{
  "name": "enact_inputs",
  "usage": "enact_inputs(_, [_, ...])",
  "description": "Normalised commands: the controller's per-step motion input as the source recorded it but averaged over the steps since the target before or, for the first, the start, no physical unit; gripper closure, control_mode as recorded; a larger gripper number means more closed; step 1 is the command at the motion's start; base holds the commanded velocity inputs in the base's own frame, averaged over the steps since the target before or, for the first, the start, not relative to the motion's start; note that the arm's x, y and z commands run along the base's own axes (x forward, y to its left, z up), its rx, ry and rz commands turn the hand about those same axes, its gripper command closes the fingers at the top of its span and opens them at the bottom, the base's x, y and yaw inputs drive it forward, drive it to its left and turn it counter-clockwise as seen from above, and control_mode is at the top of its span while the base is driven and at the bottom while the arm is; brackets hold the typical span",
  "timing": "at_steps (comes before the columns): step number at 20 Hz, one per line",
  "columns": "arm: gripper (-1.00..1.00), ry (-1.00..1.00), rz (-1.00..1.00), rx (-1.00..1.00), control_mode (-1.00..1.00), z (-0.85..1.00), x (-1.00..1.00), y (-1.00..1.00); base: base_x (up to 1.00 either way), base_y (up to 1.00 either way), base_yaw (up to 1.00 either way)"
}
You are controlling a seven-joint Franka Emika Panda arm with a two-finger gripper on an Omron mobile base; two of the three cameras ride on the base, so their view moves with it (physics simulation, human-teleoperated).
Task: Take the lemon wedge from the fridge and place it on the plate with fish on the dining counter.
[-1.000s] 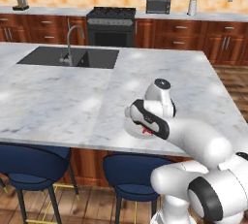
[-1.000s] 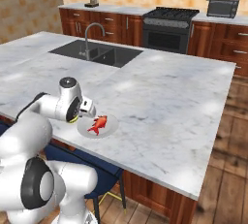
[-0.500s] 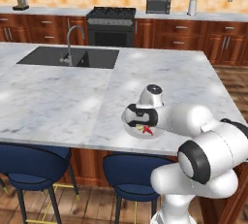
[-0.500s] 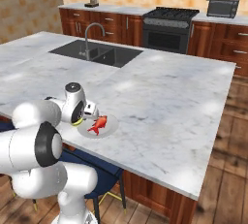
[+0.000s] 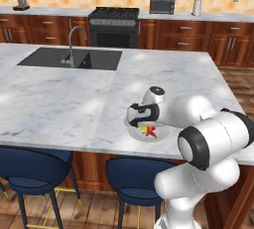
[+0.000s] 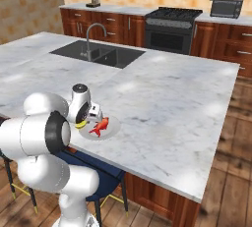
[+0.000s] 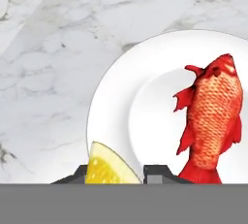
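The lemon wedge (image 7: 109,168), small and bright yellow, sits between my gripper's (image 7: 115,177) two dark finger tips, over the near rim of the white plate (image 7: 121,92). A red fish (image 7: 213,116) lies on the plate just beside it. In the left base view the gripper (image 5: 141,123) reaches down to the plate (image 5: 162,135) near the front edge of the dining counter (image 5: 59,99), with the lemon wedge (image 5: 143,130) next to the fish (image 5: 152,134). From the right base view, the gripper (image 6: 88,118) holds the lemon wedge (image 6: 81,124) at the plate's (image 6: 112,129) left side.
A dark inset sink (image 5: 74,58) with a curved steel tap (image 5: 72,39) lies at the counter's far left. Blue stools (image 5: 34,166) stand under the front edge. Stove, toaster oven and wood cabinets line the back wall.
My arm has folded down and the hand has dropped low onto the plate's edge, carrying the lemon wedge beside the fish. The plate and fish have stayed put.
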Motion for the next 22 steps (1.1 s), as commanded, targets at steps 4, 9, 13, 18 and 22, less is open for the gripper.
enact_inputs(4, [-1.0,0.0,0.0,0.05,-1.0,0.29,0.12,-0.01,0.0,0.0,0.0])
enact_inputs(9, [-1.0,-0.06,-0.01,0.0,-1.0,0.8,-0.27,0.07,0.0,0.0,0.0])
enact_inputs(13, [-1.0,-0.02,-0.01,-0.05,-1.0,-0.02,-1.0,0.09,0.0,0.0,0.0])
enact_inputs(18, [-1.0,0.0,0.0,-0.14,-1.0,-0.72,-1.0,0.0,0.0,0.0,0.0])
enact_inputs(22, [-1.0,-0.23,-0.14,0.08,-1.0,0.67,-1.0,-0.23,0.0,0.0,0.0])
